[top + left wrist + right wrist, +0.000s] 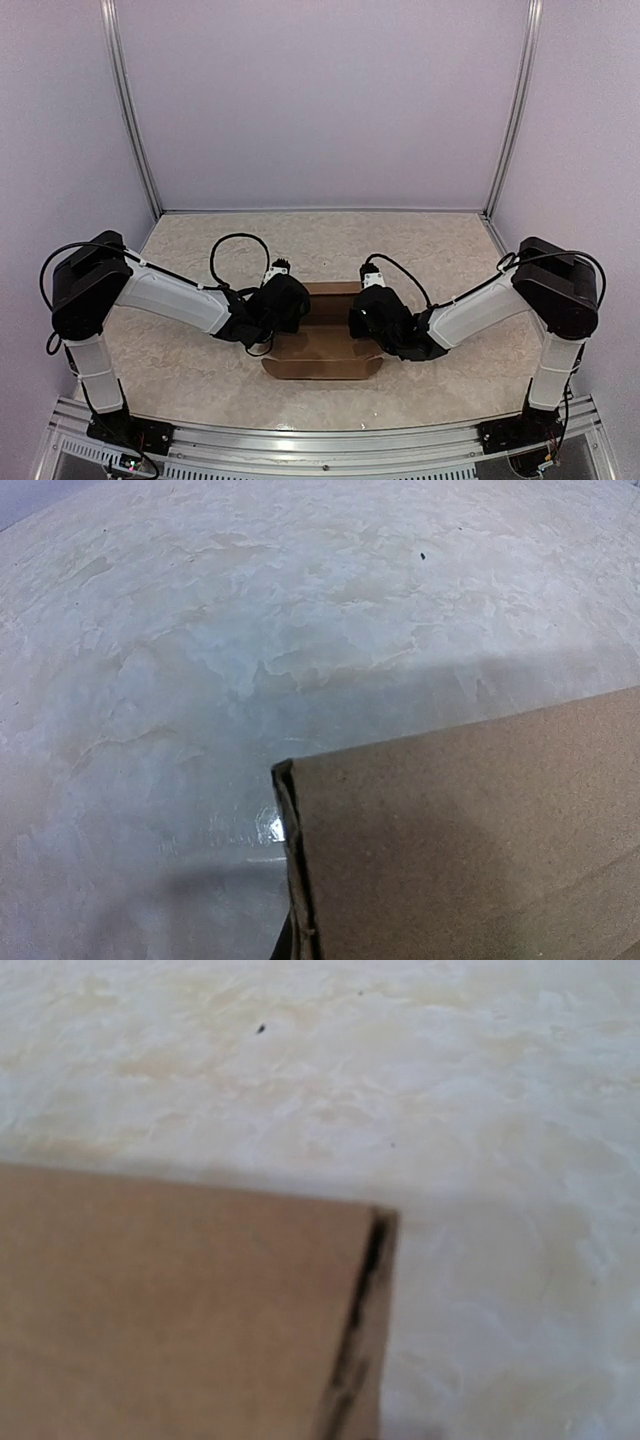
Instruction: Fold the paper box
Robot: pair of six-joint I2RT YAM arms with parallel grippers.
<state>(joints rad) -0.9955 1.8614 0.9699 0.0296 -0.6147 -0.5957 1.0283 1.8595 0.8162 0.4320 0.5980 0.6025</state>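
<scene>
A mottled beige table (pixel 190 380) under pale lilac walls (pixel 320 100) bears the paper box (pixel 325 355).

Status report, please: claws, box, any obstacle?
Left claw shut, left of box. Right claw on its right, state unclear. Box partly folded. Nothing in the way.

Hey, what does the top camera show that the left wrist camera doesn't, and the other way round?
Only the top view: both arms, the left gripper and right gripper at opposite ends of the paper box, and the enclosure walls. Only the left wrist view: a close look at one folded, layered corner of the cardboard. Both: brown cardboard on the marbled table.
</scene>
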